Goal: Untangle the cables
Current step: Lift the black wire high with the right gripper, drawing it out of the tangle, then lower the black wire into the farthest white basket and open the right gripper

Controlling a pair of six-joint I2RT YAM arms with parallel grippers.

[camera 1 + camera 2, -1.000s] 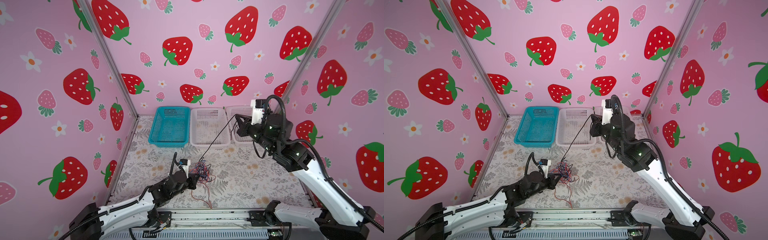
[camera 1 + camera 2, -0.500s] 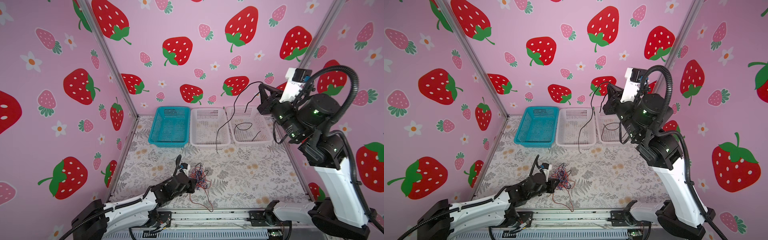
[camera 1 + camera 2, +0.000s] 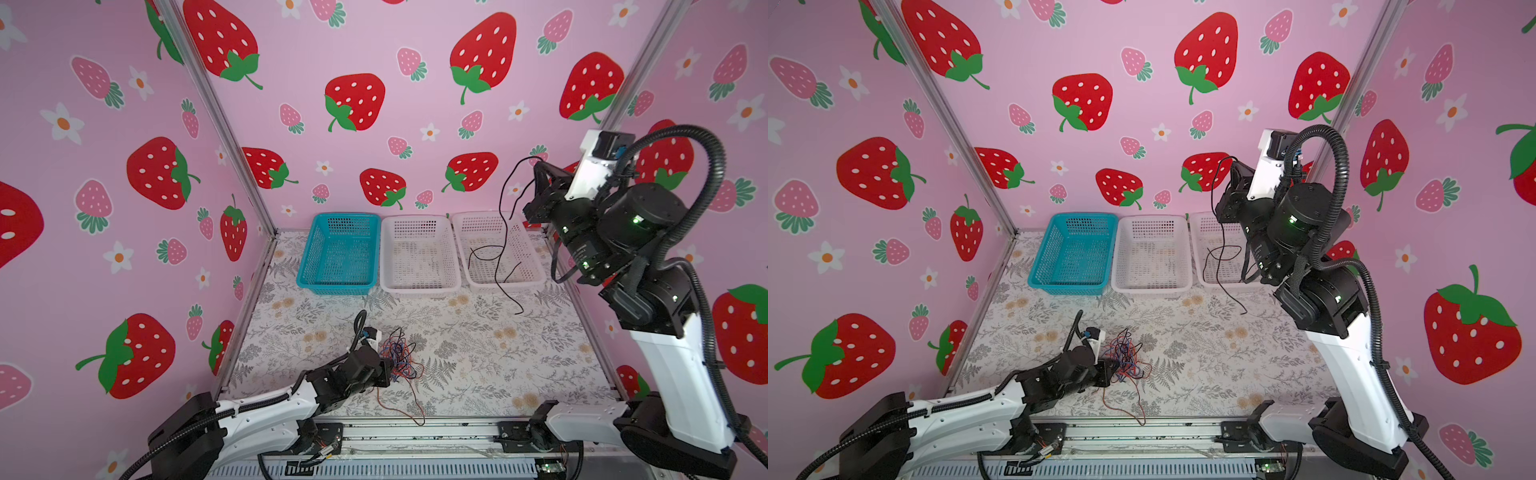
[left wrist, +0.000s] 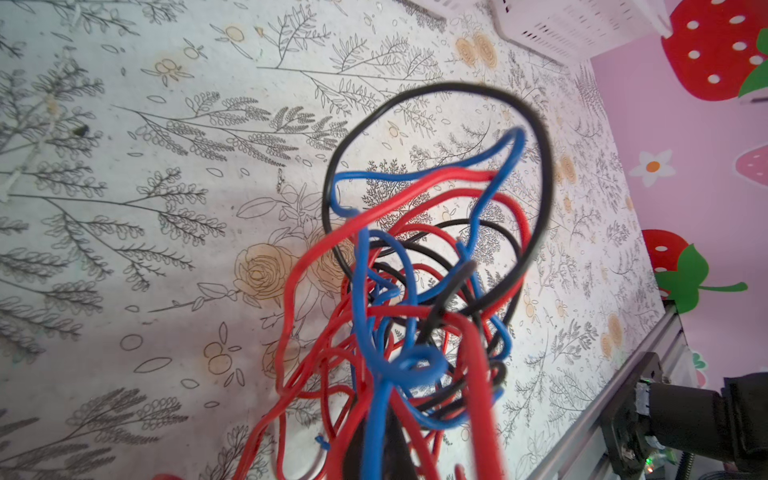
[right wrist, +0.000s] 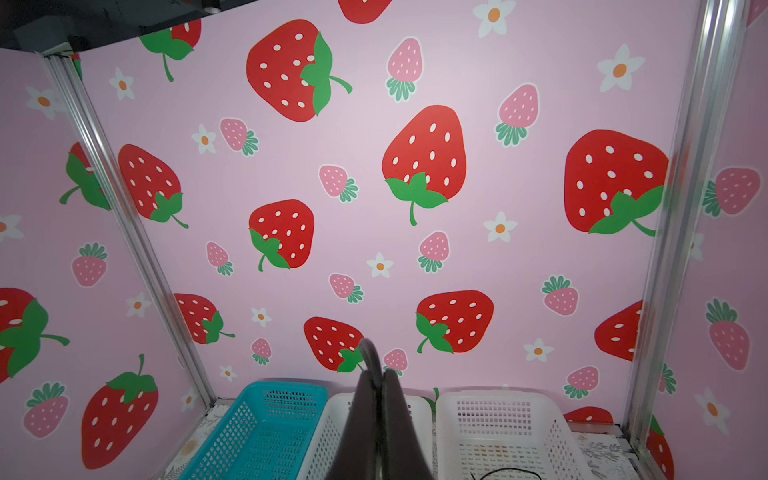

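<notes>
Cables [image 3: 400, 358] status, both top views first. A second ago the black cable [image 3: 502, 216] ran taut from the tangle [image 3: 1125, 359] up to the right gripper [image 3: 539, 168]; now it is out and hangs free. I have that arm up near the back right corner, jaws pinched on the cable's top end. Its long axis drops near vertical from the jaws, past a loose loop of another cable inside the right white basket [image 3: 482, 222]. The tail crosses the front rim onto the floral mat [image 3: 498, 353], tip pointing front right. Half a second ago that tail dangled before the middle white basket [image 3: 419, 253] (so it has swung right). About where it was, the left gripper [image 3: 388, 368] sits low on the mat, closed on the red, blue and black tangle. One red strand [image 3: 420, 422] trails to the front rail.

Left wrist: thin, round, glossy wires bunched at the lens. A black loop [image 4: 544, 187] stands widest, with kinked blue and red inside it. The bunch hides the fingers here.

Right wrist: fingertips [image 5: 395, 411] pressed together, cable arching over them. Below sit perforated plastic baskets, the teal basket [image 5: 266, 428] at one end.
</notes>
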